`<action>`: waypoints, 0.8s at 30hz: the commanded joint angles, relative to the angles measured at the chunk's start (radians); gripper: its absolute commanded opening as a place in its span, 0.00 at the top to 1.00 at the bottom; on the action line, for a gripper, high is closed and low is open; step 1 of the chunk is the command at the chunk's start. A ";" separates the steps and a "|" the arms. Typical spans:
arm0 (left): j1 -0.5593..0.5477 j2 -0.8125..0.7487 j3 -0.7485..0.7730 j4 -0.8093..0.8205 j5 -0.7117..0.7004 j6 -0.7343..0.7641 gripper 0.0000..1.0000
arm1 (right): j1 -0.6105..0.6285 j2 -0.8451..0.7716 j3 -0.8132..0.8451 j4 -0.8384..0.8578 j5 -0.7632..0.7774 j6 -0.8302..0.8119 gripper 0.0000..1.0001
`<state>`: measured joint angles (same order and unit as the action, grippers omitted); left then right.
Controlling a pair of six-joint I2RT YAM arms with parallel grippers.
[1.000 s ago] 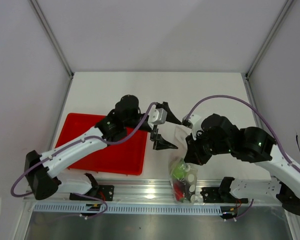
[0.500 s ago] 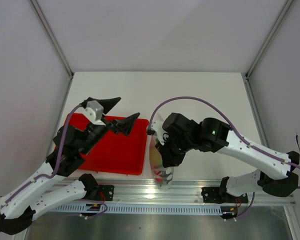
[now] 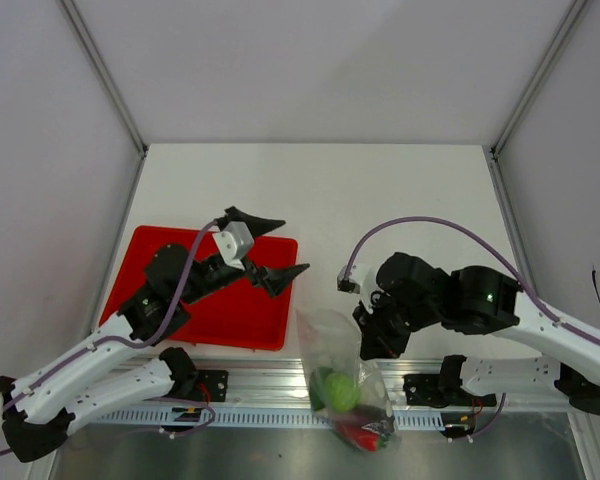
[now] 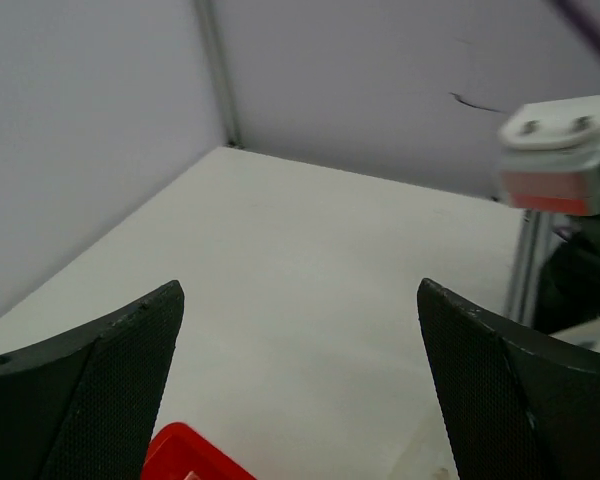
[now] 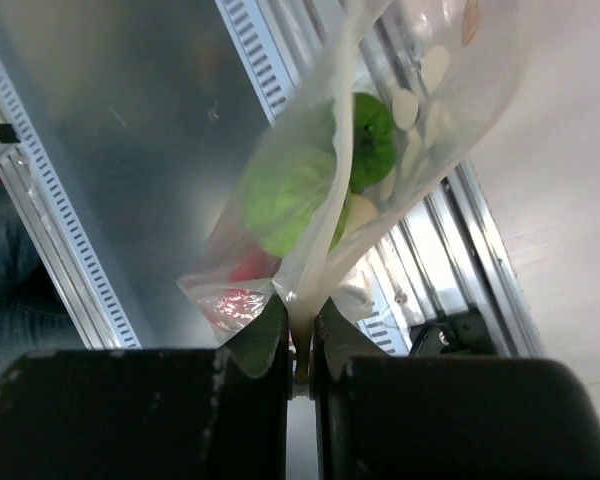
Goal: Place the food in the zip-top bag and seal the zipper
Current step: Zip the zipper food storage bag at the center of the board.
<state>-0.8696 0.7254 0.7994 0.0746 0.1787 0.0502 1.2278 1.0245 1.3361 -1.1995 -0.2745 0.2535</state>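
Bag (image 5: 420, 120): its upper part runs off the top edge of the right wrist view; in the top view one edge is hidden under the right gripper (image 5: 300, 342).
Zipper: too fine to make out in any view.
Food (image 5: 298, 185): blurred through the plastic; only green lumps and a red one can be told.
Tray (image 3: 238, 320): partly covered by the left arm; the left wrist view shows just a corner, cut by the bottom edge.
Left gripper (image 4: 300, 290): finger bases cut off at the bottom edge.

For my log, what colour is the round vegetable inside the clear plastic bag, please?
The round vegetable is green, clearest in the right wrist view.
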 commanded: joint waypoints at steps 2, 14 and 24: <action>0.001 0.066 0.030 0.011 0.376 0.097 0.01 | -0.005 -0.024 -0.087 0.046 0.008 0.056 1.00; 0.006 0.425 0.207 -0.019 0.899 0.119 0.01 | 0.001 -0.043 -0.037 0.009 0.000 0.033 1.00; -0.045 0.532 0.230 0.079 1.131 -0.025 0.01 | 0.001 -0.049 0.005 -0.017 0.023 0.024 1.00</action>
<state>-0.8883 1.2472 1.0027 0.0731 1.1584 0.0731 1.2266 0.9848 1.3010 -1.2079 -0.2672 0.2932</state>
